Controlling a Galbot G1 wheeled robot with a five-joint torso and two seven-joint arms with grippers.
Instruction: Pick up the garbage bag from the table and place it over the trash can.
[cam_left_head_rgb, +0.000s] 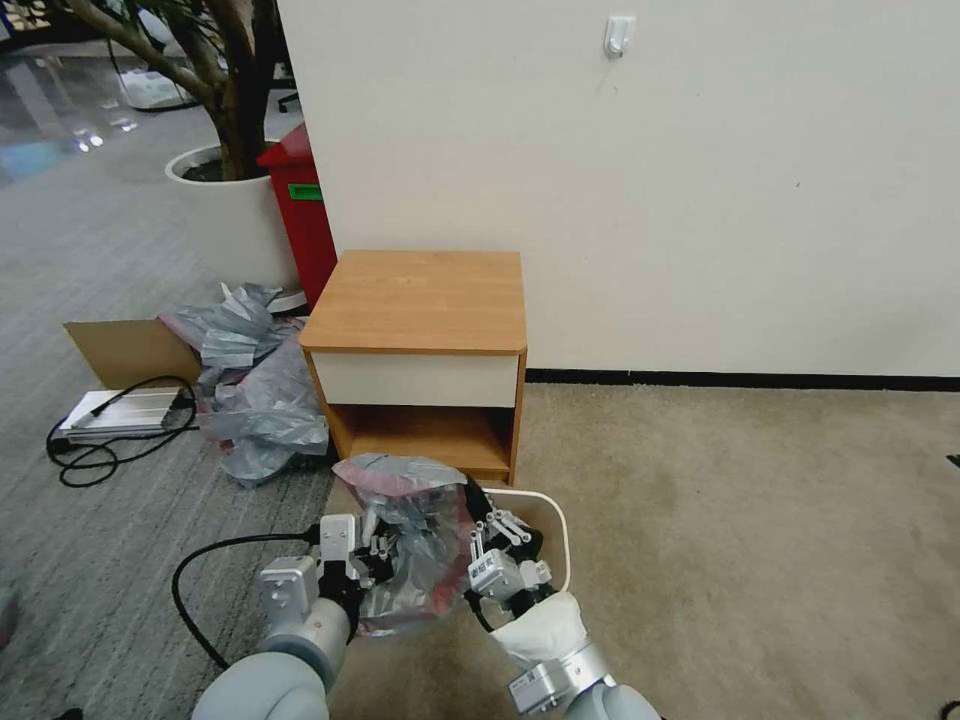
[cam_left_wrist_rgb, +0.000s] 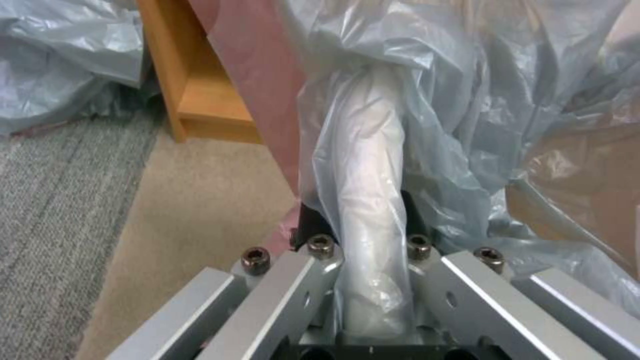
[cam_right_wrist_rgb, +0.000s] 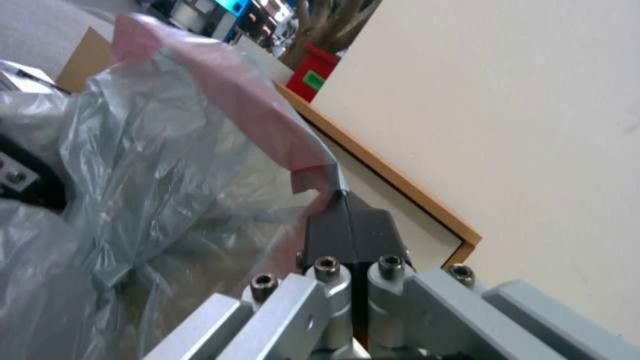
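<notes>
Both grippers pinch the garbage bag above the trash can

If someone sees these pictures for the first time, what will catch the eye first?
First, the garbage bag, stretched between the left gripper and the right gripper, both shut on it, just above the trash can on the carpet. Behind stands the table, its top bare, with a heap of grey bags to its left.
</notes>
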